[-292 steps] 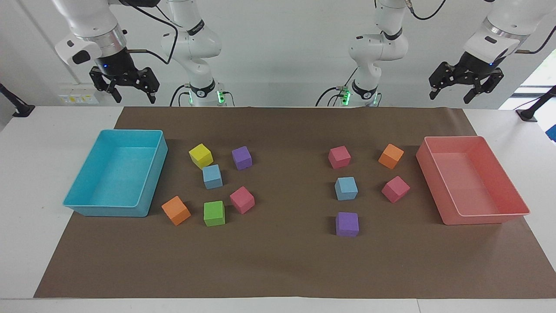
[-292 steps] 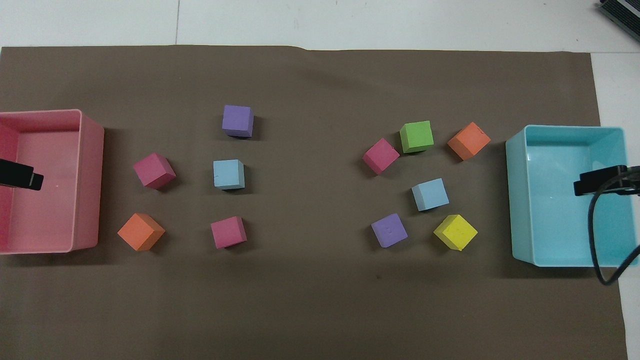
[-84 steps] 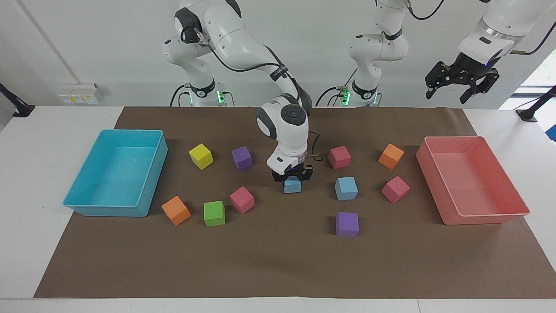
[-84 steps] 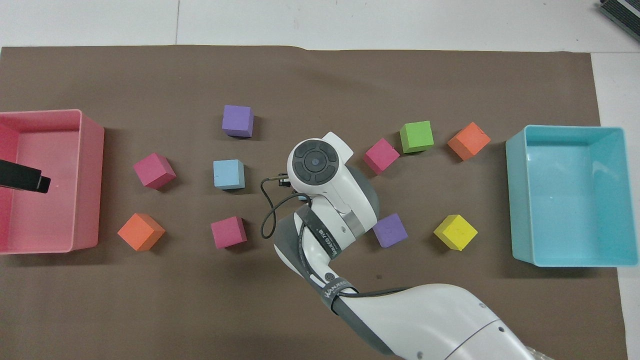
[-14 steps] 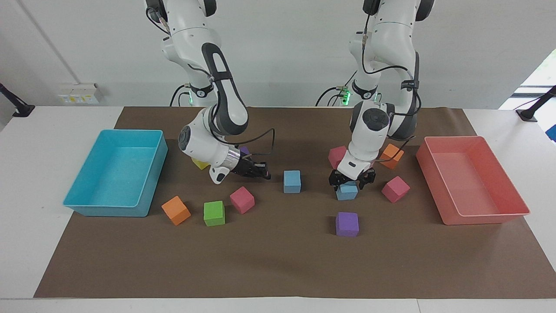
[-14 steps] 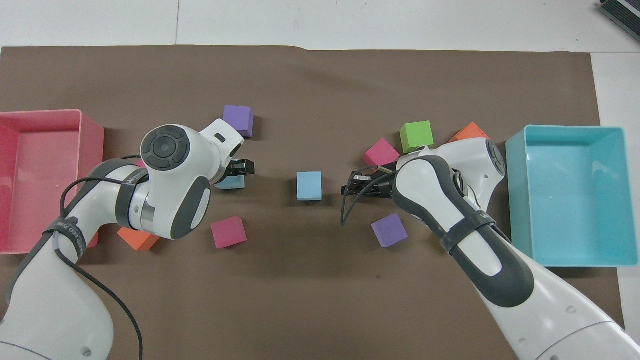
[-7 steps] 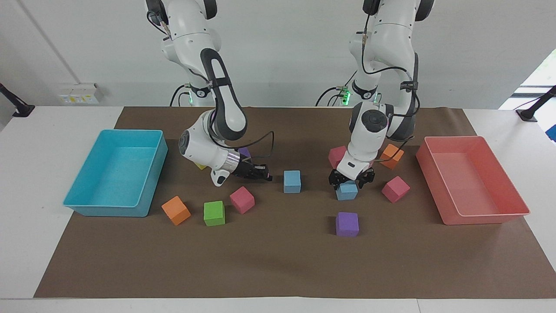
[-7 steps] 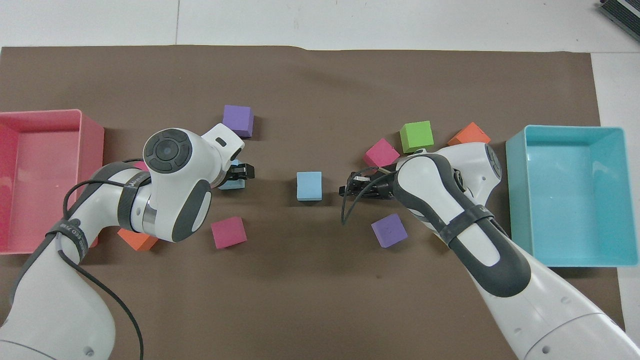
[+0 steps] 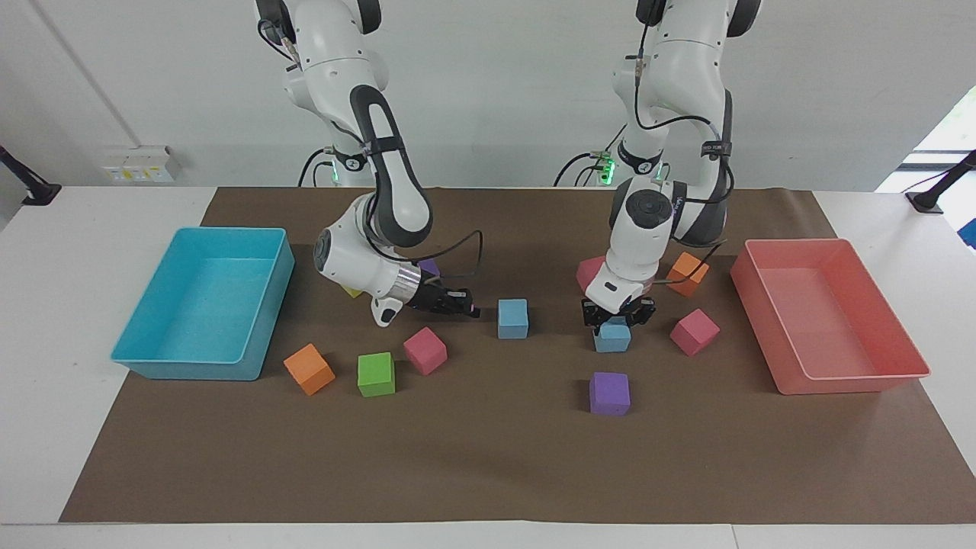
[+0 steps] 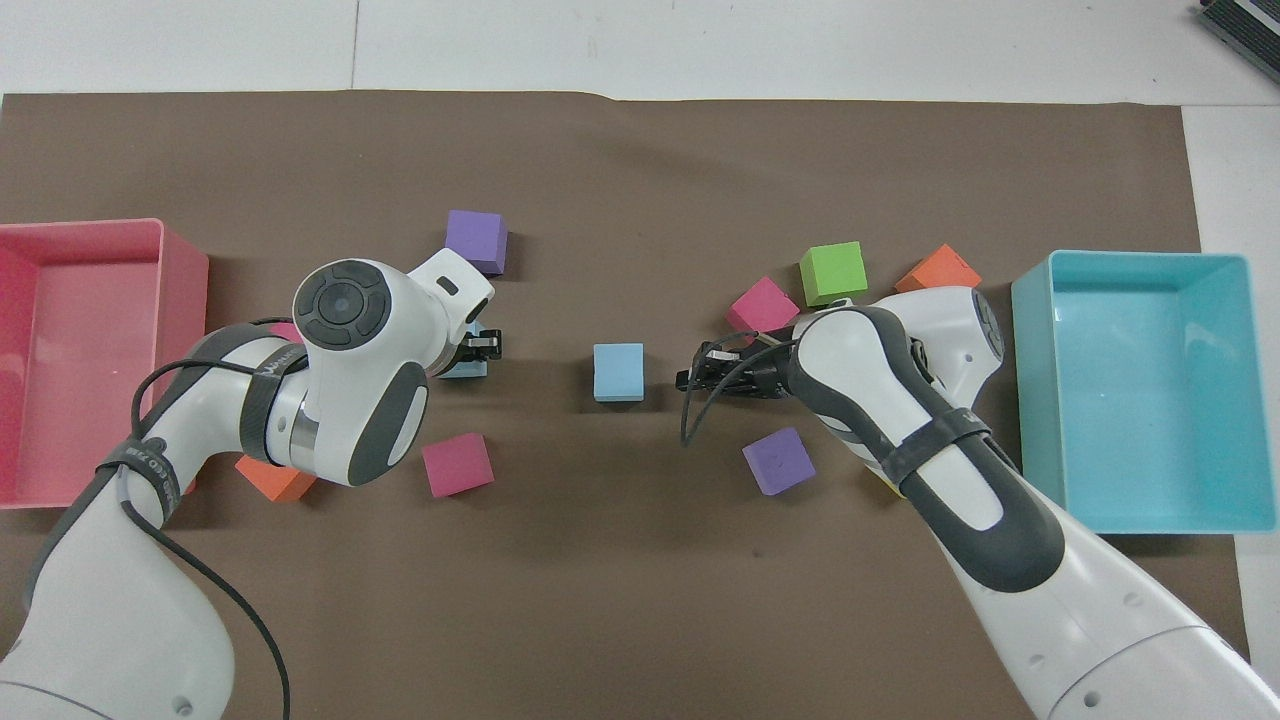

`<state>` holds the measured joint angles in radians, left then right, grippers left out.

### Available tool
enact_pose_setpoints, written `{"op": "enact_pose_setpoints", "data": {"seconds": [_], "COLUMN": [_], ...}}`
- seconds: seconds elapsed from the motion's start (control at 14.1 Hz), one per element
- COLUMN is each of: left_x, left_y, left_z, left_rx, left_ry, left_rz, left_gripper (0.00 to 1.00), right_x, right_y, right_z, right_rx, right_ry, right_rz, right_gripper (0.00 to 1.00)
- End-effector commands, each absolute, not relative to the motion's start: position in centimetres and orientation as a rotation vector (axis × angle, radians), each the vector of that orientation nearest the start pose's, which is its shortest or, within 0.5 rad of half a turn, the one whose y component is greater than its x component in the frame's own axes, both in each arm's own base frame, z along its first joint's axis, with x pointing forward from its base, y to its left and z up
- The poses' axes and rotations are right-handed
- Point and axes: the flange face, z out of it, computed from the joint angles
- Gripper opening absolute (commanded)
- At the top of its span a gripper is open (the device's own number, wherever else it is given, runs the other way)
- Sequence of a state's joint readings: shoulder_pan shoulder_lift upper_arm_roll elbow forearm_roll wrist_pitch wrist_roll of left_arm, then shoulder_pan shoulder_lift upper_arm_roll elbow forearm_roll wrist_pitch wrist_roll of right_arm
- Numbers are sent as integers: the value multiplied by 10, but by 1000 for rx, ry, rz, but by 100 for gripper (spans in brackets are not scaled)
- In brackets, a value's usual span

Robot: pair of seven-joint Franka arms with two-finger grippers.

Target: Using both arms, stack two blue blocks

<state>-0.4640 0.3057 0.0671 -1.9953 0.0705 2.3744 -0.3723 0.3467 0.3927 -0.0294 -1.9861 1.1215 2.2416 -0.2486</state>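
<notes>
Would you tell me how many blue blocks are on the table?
2: one blue block at the mat's middle, the other blue block under the left gripper, shut on it. None seems hidden.

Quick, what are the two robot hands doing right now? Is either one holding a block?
Left gripper: shut on a blue block that sits on the mat.
Right gripper: shut, holding nothing, beside the other blue block.
</notes>
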Motion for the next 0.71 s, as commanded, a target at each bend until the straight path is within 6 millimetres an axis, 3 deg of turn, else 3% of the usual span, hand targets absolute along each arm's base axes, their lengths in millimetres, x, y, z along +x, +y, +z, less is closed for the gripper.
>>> {"op": "enact_pose_setpoints", "data": {"seconds": [0.0,0.21,0.5,0.64], "left_x": [559,559,552,543], "left_y": [-242,-251,-299,-328], "left_z": [327,363,401,411], "left_rx": [-3079,-3082,-3065,-3087], "left_ry": [162,174,241,189], "left_rz": [-195,-209,-160,-177], "left_gripper": [7,4,3,0], "right_x": [566,566,565,565], "right_y": [213,213,212,212], "right_z": [265,265,264,265], "right_rx": [-2297,-2297,-2298,-2298], "right_ry": [266,263,265,264], "right_rz": [161,160,163,161], "right_gripper": [0,0,0,0]}}
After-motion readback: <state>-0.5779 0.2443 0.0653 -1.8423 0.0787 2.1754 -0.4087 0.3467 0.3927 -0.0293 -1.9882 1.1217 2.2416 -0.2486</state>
